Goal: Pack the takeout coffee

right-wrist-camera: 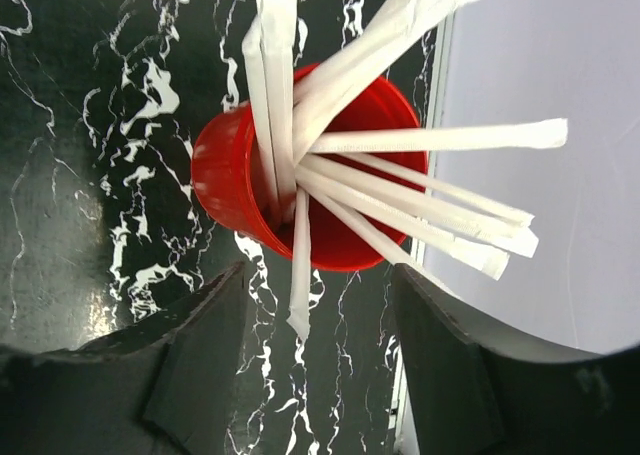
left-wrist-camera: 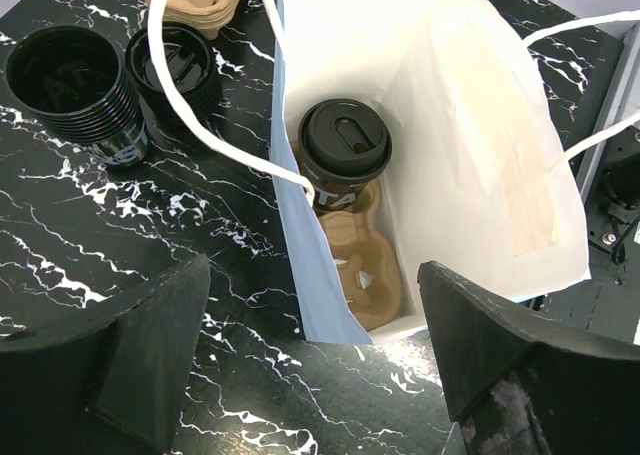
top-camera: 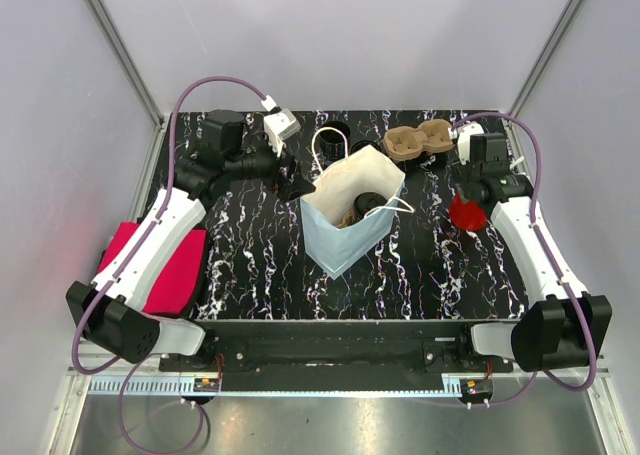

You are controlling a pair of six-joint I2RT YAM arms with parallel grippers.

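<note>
The lidded coffee cup (left-wrist-camera: 344, 145) stands upright in a cardboard carrier (left-wrist-camera: 362, 265) at the bottom of the open paper bag (top-camera: 340, 237), which sits in the middle of the marbled black table (top-camera: 260, 265). At the bag's 10 o'clock the left gripper (top-camera: 296, 186) hangs with its jaws wide apart, holding nothing.

At 12 o'clock, just behind the bag, is a stack of black cups (left-wrist-camera: 70, 90) with black lids (left-wrist-camera: 175, 65) beside it. Spare carriers (top-camera: 418, 140) lie at 1 o'clock.

At 3 o'clock is a red cup (right-wrist-camera: 230, 175) full of wrapped straws (right-wrist-camera: 440, 135). The right gripper (right-wrist-camera: 318, 273) is over it, jaws apart, one straw end between them, untouched. A pink cloth (top-camera: 175, 265) lies at 8 o'clock.
</note>
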